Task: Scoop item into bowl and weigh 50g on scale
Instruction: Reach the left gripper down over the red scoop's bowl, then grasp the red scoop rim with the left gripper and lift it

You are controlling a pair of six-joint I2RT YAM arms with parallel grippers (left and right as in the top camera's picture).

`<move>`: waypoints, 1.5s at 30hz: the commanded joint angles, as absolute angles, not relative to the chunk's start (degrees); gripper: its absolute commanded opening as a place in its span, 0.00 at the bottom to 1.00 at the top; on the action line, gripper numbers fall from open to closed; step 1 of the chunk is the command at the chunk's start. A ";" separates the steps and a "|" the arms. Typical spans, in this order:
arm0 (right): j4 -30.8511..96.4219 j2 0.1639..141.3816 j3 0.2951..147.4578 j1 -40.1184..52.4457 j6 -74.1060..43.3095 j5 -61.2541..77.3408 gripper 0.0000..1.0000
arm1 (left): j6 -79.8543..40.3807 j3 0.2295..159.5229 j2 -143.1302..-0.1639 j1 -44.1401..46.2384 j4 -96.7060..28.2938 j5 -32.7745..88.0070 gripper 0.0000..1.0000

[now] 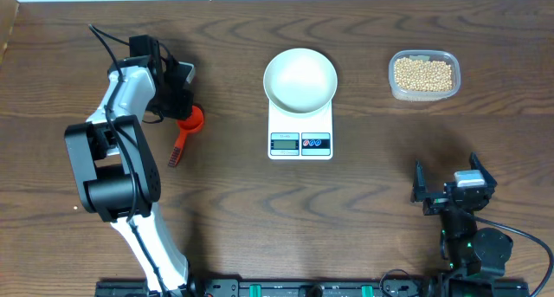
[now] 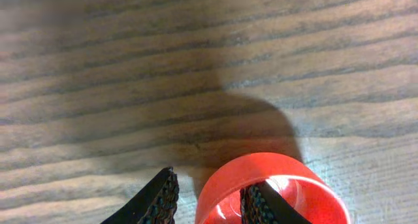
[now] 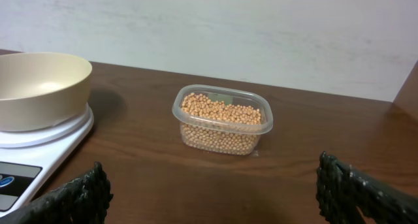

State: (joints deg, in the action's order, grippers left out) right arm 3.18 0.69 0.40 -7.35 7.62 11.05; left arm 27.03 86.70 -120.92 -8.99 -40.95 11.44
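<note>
The white bowl stands empty on the white scale. The pale-tan beans fill a clear tub at the back right. A red scoop lies left of the scale, its dark handle pointing toward the front. My left gripper straddles the scoop's cup wall. One finger is inside the cup and the other stands outside with a small gap, so it is open and not clamped. My right gripper rests wide open at the front right, holding nothing.
The clear plastic tub sits right of the scale, in front of a pale wall. The left arm's body reaches from the front left edge up to the scoop. A black rail runs along the table's front edge.
</note>
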 commanded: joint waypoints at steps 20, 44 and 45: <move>3.42 0.30 0.32 -7.03 7.79 11.07 0.99 | 20.99 84.42 -122.15 -9.47 -40.14 11.27 0.08; 3.42 0.30 0.32 -7.03 7.79 11.07 0.99 | -37.12 87.94 -93.25 -8.99 -45.28 10.66 0.07; 3.42 0.30 0.32 -7.03 7.79 11.07 0.99 | -37.85 87.94 -92.33 -8.73 -45.89 10.96 0.07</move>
State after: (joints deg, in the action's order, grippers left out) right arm 3.18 0.69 0.40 -7.38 7.64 11.05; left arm -25.15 87.59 -93.86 -8.97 -44.51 10.76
